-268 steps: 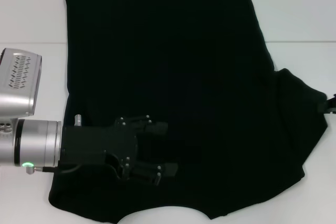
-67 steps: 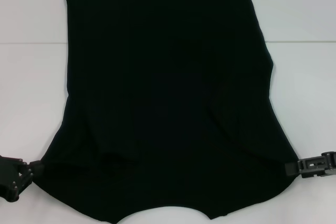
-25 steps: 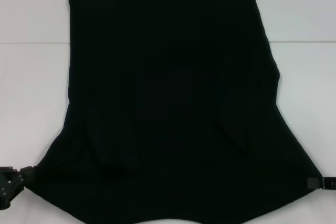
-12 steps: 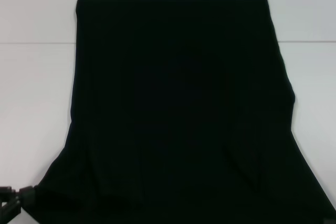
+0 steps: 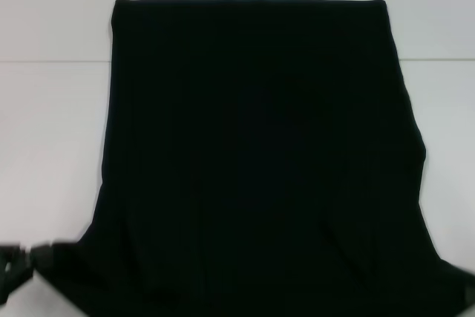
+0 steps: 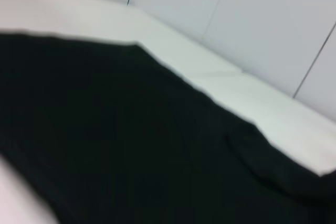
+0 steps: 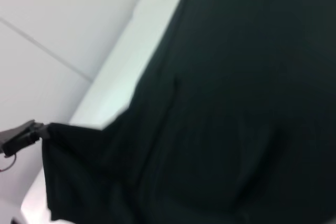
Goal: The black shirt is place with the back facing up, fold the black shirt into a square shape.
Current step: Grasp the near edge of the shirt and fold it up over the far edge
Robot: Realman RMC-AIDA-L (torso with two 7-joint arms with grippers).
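head looks down; both wrists skim the black shirt (image 5: 260,161) closely.

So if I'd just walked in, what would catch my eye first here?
A large plain black soft-fabric T-shirt fills most of the white table, spread out with its near end lifted and its far edge straight. At its near left corner, the left pincer grips the cloth. The right pincer is barely visible at the near right corner.

Left tool (image 5: 16,265) is black, angular, with jointed links.
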